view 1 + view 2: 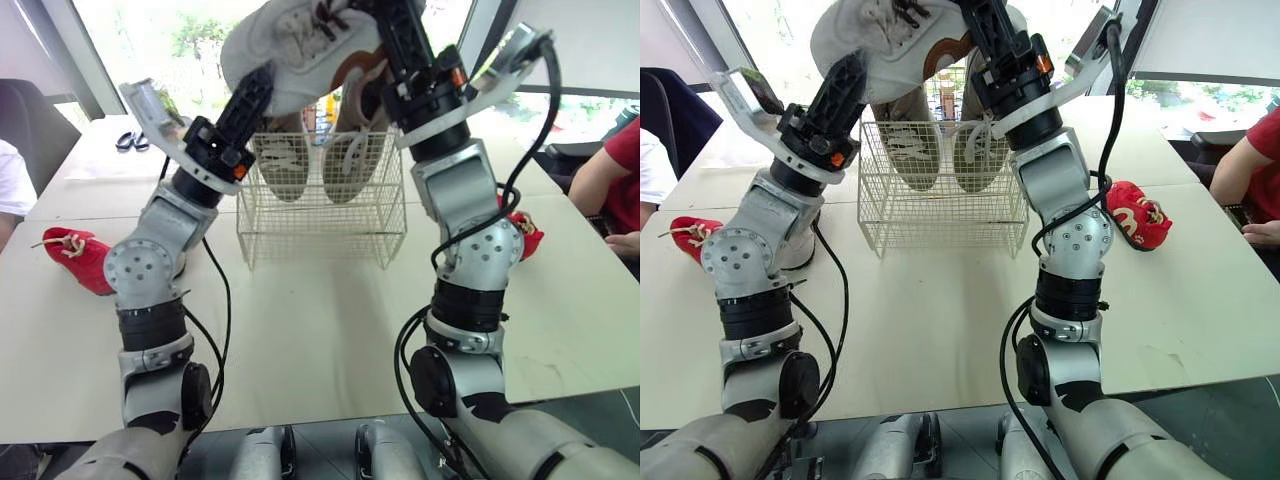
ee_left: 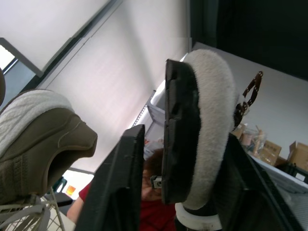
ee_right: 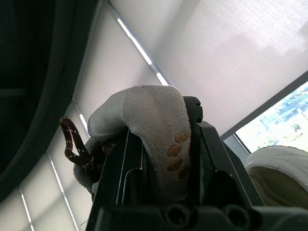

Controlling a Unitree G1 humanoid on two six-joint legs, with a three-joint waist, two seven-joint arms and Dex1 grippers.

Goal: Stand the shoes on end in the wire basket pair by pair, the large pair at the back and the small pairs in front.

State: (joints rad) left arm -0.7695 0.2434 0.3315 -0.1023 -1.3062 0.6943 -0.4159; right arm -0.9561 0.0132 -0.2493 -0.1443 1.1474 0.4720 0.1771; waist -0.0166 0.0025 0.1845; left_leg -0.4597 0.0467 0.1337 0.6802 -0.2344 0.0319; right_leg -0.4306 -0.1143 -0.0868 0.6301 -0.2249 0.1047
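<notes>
One small white shoe (image 1: 300,50) hangs at the top centre of the frame, above the wire basket (image 1: 320,225) on the table (image 1: 320,330). The left gripper (image 1: 262,85) is opening at its toe end, and the right gripper (image 1: 388,22) is clamped on its heel. Two pale shoes (image 1: 285,165) stand on end in the basket. A red shoe (image 1: 80,257) lies at centre left, and a second red shoe (image 1: 1135,215) at centre right.
</notes>
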